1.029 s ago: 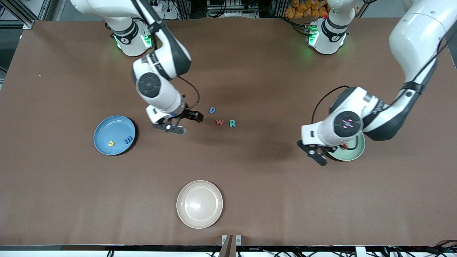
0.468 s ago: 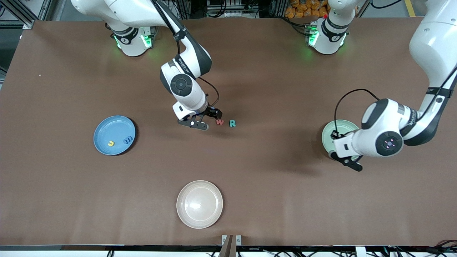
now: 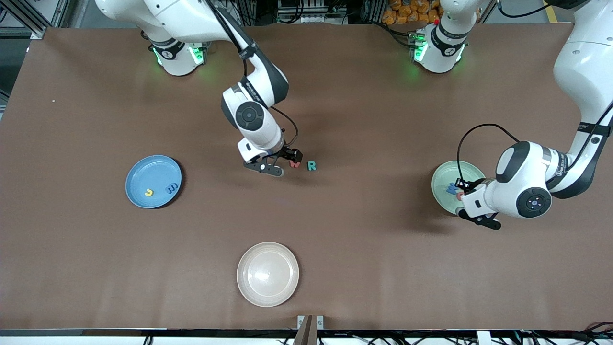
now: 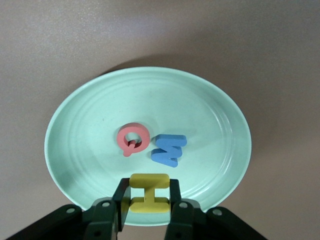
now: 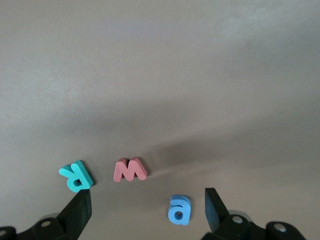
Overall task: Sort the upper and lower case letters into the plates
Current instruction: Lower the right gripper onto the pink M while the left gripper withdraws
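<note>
- In the front view we see the right gripper [image 3: 280, 163] low over the middle of the bench [image 3: 335, 225], covering a blue letter; only the red "w" [image 3: 295, 164] and teal "R" [image 3: 312, 166] show beside it.
- The right wrist view reveals that blue "a" [image 5: 179, 209] lying between the wide-spread fingers [image 5: 216, 206], untouched.
- The left gripper [image 4: 148, 196] hangs over the mint green plate [image 3: 443, 179]; its wrist view shows it clamped on a yellow "H" [image 4: 148, 193], with a red "Q" [image 4: 132, 139] and blue "M" [image 4: 168, 149] lying in the plate.
- The light blue plate [image 3: 143, 170] holds a yellow letter [image 3: 149, 193] and a dark blue one [image 3: 172, 188].
- A cream plate [image 3: 267, 273] sits nearest the front camera.
</note>
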